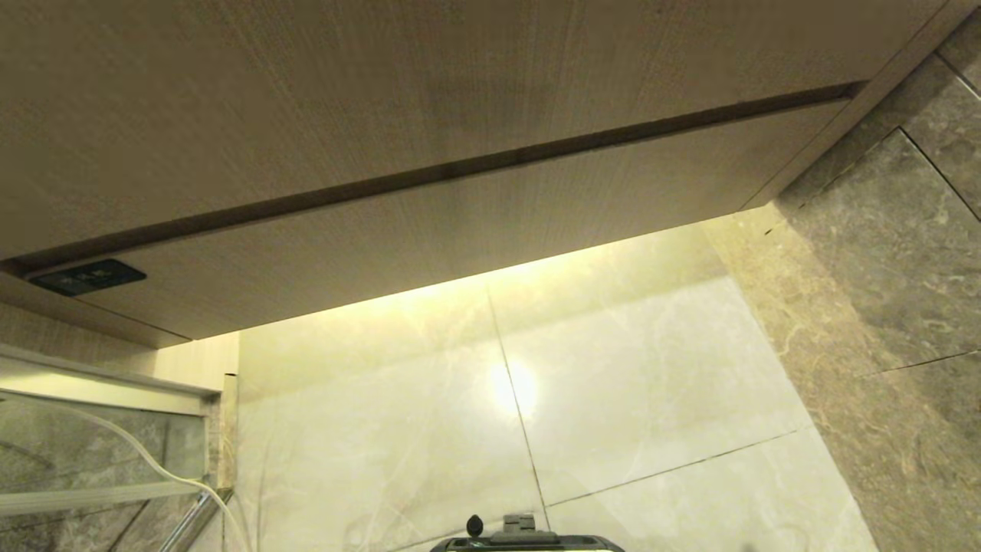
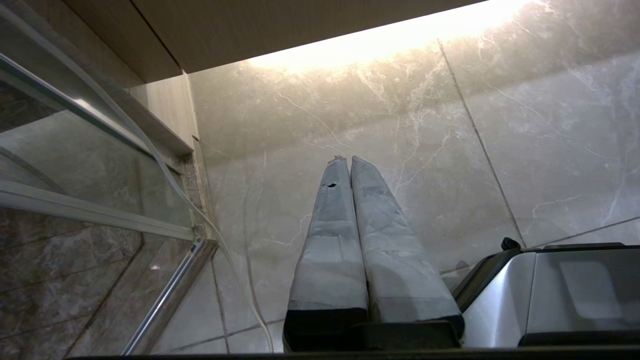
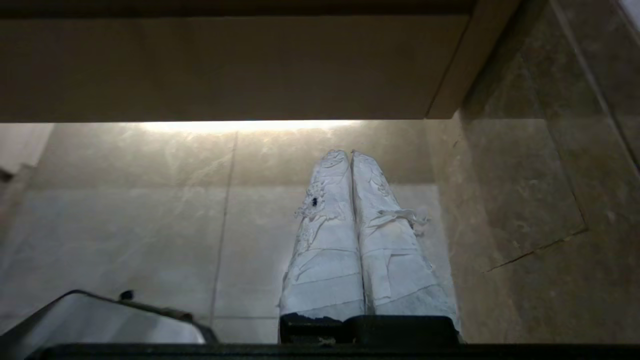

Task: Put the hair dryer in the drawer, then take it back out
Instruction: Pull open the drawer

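Observation:
The drawer (image 1: 460, 238) is a light wood-grain front, pushed in flush, with a small black label (image 1: 88, 276) at its left corner. The right wrist view shows the same front (image 3: 225, 70) ahead and higher than the fingers. The hair dryer is out of view. My right gripper (image 3: 348, 152) is shut, its white-taped fingers pressed together and holding nothing, low over the floor tiles in front of the vanity. My left gripper (image 2: 346, 159) is also shut and holds nothing, pointing at the floor on the left side. Neither arm shows in the head view.
A plain fixed wood panel (image 1: 383, 92) sits above the drawer. A glass shower door with a metal frame (image 1: 92, 452) and a thin white hose (image 1: 153, 460) stand at the left. A dark marble wall (image 1: 881, 268) closes the right. Pale floor tiles (image 1: 613, 383) lie below, with my base (image 1: 529, 540) at the near edge.

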